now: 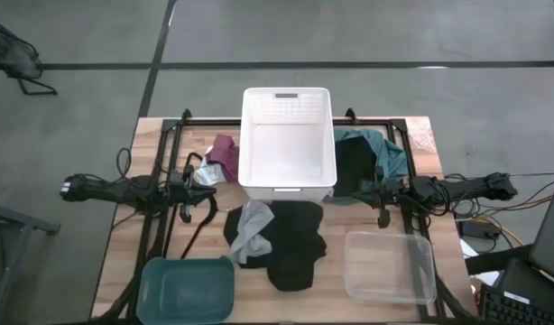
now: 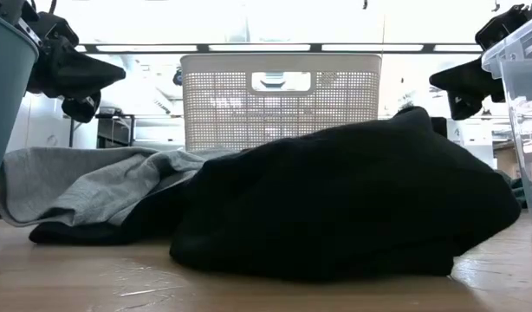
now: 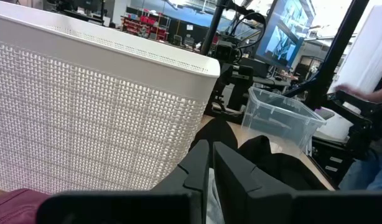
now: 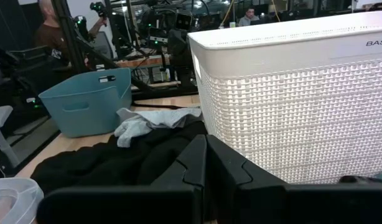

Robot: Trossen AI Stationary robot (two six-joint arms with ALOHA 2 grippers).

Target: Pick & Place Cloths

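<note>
A white woven-patterned basket stands at the table's middle. A maroon cloth and a small white cloth lie to its left. A teal-green cloth with a black cloth on it lies to its right. In front of it a light grey cloth lies on black cloths; they also show in the low view. My left gripper hovers shut by the small white cloth. My right gripper hovers shut beside the teal-green cloth. Both are raised off the table.
A teal tray sits at the near left of the table. A clear plastic tray sits at the near right. A dark strap lies left of the black cloths. People show in the room beyond the table.
</note>
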